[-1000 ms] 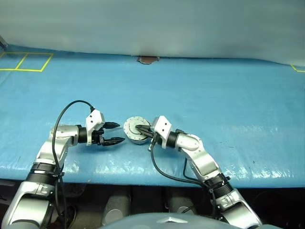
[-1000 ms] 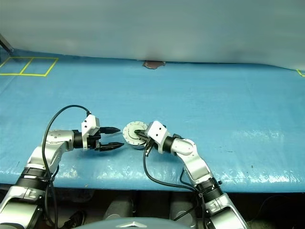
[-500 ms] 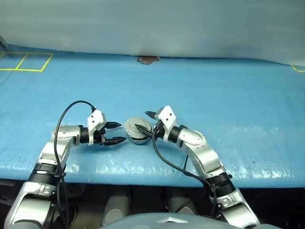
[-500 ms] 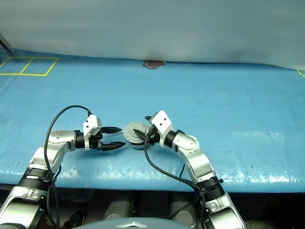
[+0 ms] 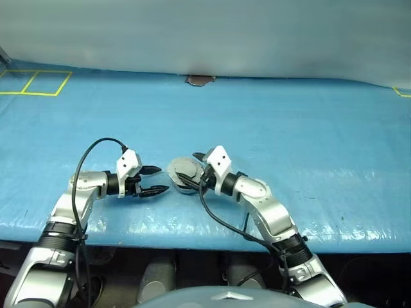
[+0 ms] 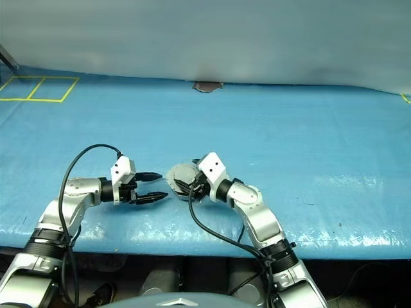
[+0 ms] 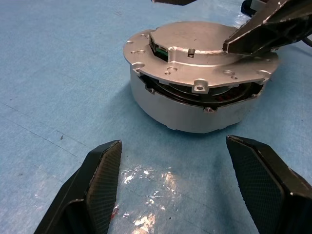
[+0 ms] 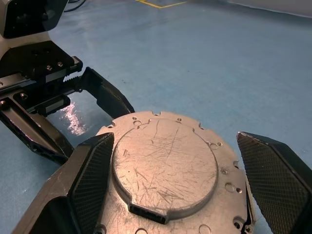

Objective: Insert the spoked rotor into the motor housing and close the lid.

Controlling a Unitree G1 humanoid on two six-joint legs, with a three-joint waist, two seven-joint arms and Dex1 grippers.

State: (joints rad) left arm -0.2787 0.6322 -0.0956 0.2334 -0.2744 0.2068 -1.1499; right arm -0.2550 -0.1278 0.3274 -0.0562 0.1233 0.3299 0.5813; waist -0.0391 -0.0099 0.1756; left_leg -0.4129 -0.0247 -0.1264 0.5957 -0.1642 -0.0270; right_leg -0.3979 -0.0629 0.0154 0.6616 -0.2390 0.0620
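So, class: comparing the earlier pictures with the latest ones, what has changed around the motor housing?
The right gripper, shut on the lid a second ago, has opened; its fingers now straddle the lid, which lies more tilted on the housing. The left gripper stayed open beside it, and the housing did not move.

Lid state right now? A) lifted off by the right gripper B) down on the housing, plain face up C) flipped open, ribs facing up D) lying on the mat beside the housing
B: the lid lies plain face up on the motor housing, a thin gap at its edge.
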